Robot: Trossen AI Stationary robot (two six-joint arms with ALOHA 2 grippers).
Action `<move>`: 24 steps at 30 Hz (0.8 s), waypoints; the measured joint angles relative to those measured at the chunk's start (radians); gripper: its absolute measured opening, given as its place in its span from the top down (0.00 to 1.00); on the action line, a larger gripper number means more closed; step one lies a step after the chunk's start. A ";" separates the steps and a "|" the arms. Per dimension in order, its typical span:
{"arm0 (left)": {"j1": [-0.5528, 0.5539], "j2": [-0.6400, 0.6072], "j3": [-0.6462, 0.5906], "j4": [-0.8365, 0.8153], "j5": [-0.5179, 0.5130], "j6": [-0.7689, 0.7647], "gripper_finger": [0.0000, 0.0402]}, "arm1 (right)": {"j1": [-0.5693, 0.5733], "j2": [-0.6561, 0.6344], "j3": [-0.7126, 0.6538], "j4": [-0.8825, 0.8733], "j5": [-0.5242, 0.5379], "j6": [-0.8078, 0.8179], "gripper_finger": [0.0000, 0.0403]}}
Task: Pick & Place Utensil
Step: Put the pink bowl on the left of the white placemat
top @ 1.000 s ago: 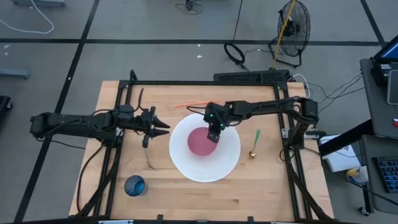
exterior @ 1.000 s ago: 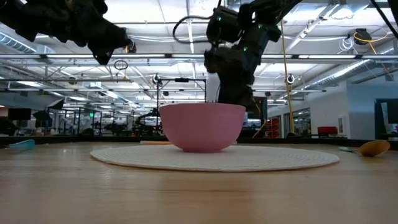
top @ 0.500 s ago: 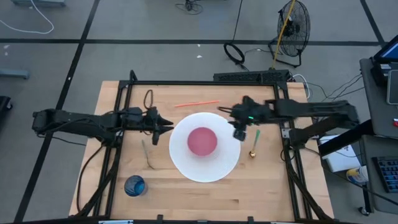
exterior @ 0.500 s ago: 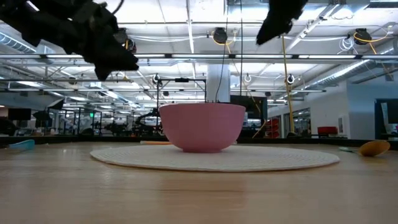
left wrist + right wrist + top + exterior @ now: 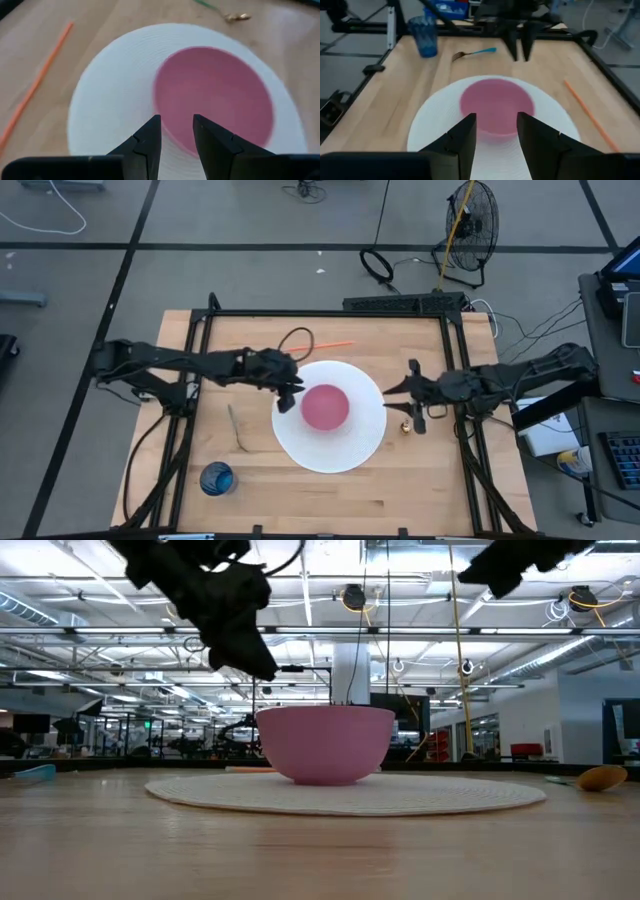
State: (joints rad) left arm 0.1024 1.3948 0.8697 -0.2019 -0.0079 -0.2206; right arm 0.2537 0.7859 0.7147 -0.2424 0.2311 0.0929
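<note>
A pink bowl [image 5: 325,407] stands on a round white mat [image 5: 330,452]. A gold spoon with a green handle [image 5: 407,425] lies on the table to the right of the mat. A blue-handled fork [image 5: 238,430] lies to the mat's left. My left gripper [image 5: 291,395] hovers open over the mat's left rim, its fingers [image 5: 147,142] pointing at the bowl [image 5: 215,95]. My right gripper [image 5: 392,395] is open, raised above the mat's right edge and the spoon, and faces the bowl [image 5: 497,107]. Neither gripper holds anything.
A blue cup [image 5: 216,478] stands near the table's near left corner. An orange straw [image 5: 322,345] lies on the wood behind the mat. A black frame [image 5: 330,312] borders the table. Bare wood lies in front of the mat.
My right gripper has drawn back from above the bowl toward the table's right edge and has risen, now pointing left over the spoon. My left gripper has moved right, from over the fork area to the mat's left rim beside the bowl. No object has moved.
</note>
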 joint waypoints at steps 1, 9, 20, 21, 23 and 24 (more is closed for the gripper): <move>0.000 0.016 0.027 -0.035 -0.016 0.003 0.70 | 0.010 -0.012 -0.026 0.016 0.000 0.000 0.64; 0.004 0.116 0.160 -0.167 -0.031 -0.026 0.53 | 0.061 -0.052 -0.142 0.184 0.000 -0.012 0.54; 0.031 0.249 0.208 -0.180 0.054 -0.132 0.47 | 0.083 -0.051 -0.150 0.217 0.000 -0.053 0.50; 0.034 0.252 0.208 -0.185 0.054 -0.139 0.48 | 0.083 -0.051 -0.150 0.217 0.000 -0.051 0.50; 0.038 0.263 0.208 -0.185 0.052 -0.150 0.50 | 0.083 -0.051 -0.150 0.217 0.000 -0.046 0.51; 0.039 0.270 0.208 -0.185 0.052 -0.150 0.51 | 0.083 -0.051 -0.150 0.217 0.000 -0.045 0.50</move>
State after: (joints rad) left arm 0.1415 1.6643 1.0775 -0.3874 0.0443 -0.3702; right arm 0.3367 0.7349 0.5644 -0.0257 0.2313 0.0475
